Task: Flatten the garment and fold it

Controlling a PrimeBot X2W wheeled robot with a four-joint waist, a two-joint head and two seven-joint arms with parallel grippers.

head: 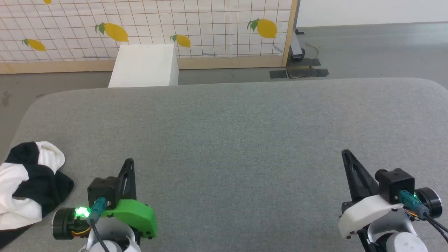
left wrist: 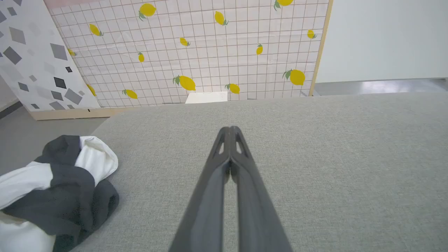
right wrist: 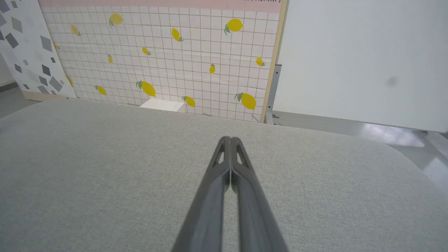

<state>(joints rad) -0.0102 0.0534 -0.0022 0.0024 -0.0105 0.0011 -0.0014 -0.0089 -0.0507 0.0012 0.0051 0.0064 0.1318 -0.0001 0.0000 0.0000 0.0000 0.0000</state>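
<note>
The garment [head: 29, 183] lies crumpled in a black-and-white heap at the near left edge of the grey table [head: 231, 133], partly cut off by the picture's left border. In the left wrist view the garment [left wrist: 59, 190] bunches at the lower left. My left gripper [head: 129, 161] hovers just right of the heap, apart from it, its two dark fingers pressed together and holding nothing. The same left gripper [left wrist: 230, 128] points across bare grey cloth. My right gripper [head: 345, 152] stands far to the right, shut and empty, and in its own view the right gripper [right wrist: 227, 138] aims over the table.
A white box [head: 145, 66] stands on the floor beyond the table's far edge. Behind it rises a tiled lemon-print panel [head: 147, 28] with a wooden frame, and a metal stand base [head: 299, 71] sits at its right end. The table's rounded corners fall off to grey floor.
</note>
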